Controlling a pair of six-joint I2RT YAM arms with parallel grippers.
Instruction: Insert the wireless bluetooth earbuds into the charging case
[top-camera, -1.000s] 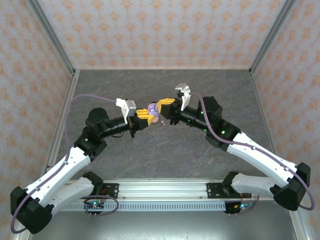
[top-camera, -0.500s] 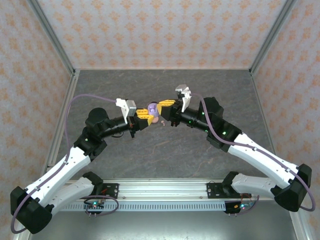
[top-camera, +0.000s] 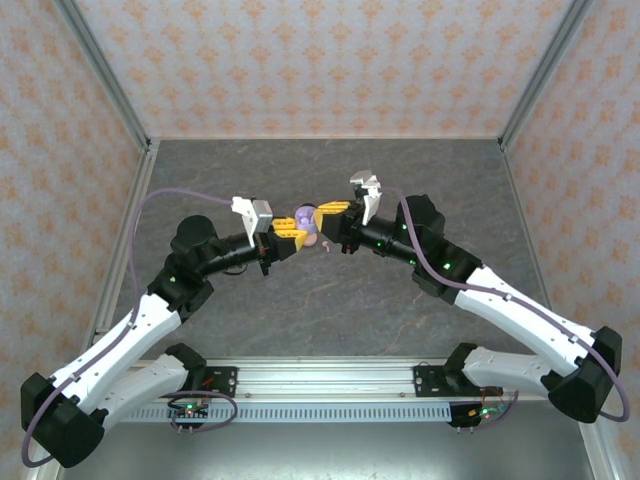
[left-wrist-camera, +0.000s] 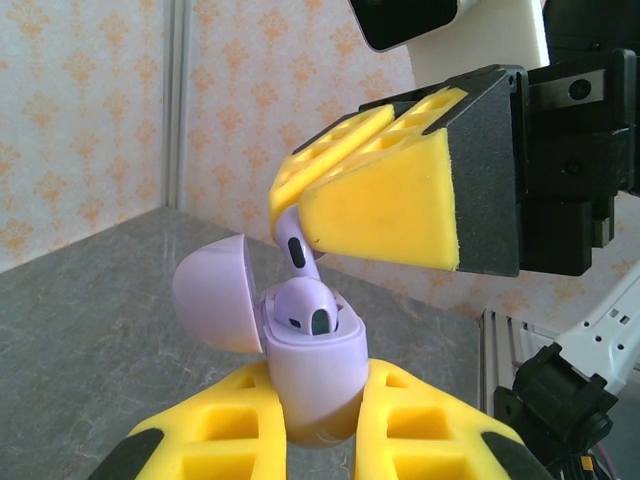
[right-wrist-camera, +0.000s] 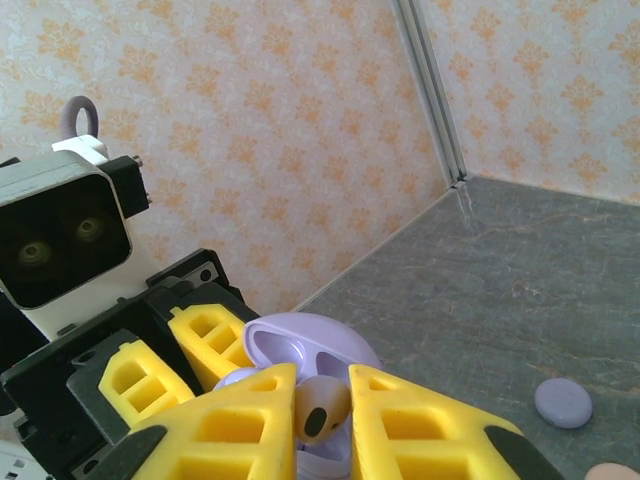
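Right end effector (right-wrist-camera: 322, 382) on earbud (right-wrist-camera: 324, 408)

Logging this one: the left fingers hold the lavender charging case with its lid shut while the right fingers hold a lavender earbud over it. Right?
Not quite. In the left wrist view the lid is open, swung back from the lavender charging case. The rest stands: the left fingers hold the case and the right fingers hold a lavender earbud over it.

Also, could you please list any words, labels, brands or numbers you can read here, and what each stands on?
There are none to read: the lavender charging case, the earbud held above it and the patterned walls carry no legible text.
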